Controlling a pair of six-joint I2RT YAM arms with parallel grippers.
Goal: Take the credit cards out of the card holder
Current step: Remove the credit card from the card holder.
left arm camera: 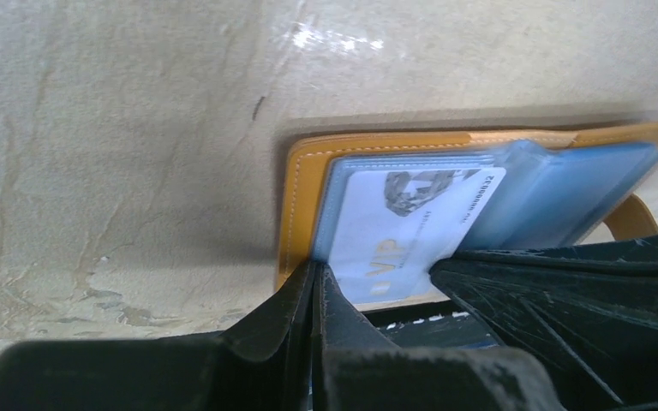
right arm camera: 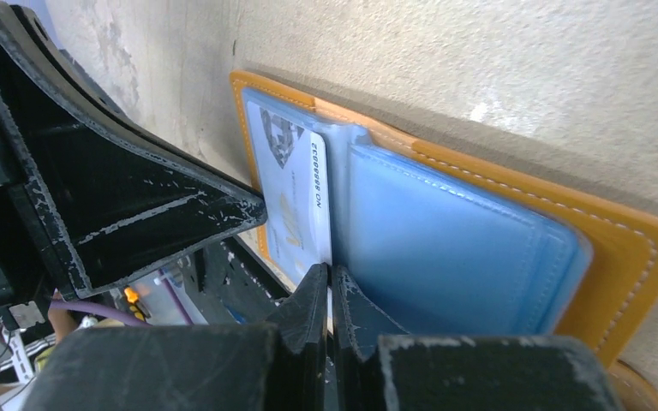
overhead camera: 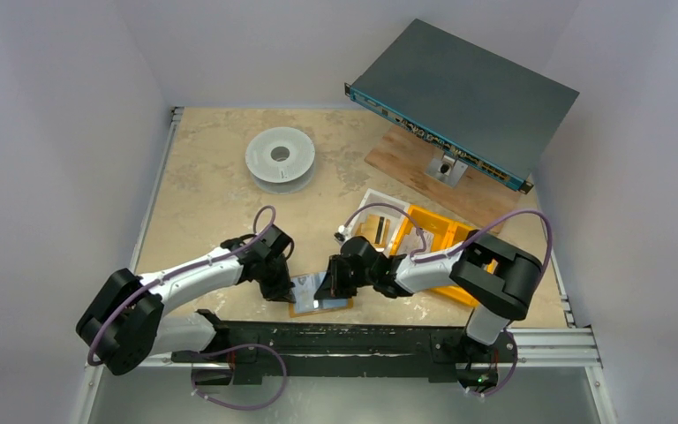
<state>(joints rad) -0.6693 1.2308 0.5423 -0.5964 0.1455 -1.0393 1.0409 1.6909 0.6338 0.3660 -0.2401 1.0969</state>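
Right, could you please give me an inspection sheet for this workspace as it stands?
Surface: beige marbled table, mottled; no spill seen.
Job's things: card holder lies open at the near edge with its blue sleeves showing; white VIP card sits in a sleeve.
Clutter: white spool, orange bins, grey rack unit over a wooden board.
Grippers: left gripper closed at the card holder's sleeve corner; right gripper closed on the white VIP card's edge.
Cables: purple cables loop off both arms, apart from the card holder.
Surroundings: plain white walls; cluttered background with coloured items and cables beyond the table.
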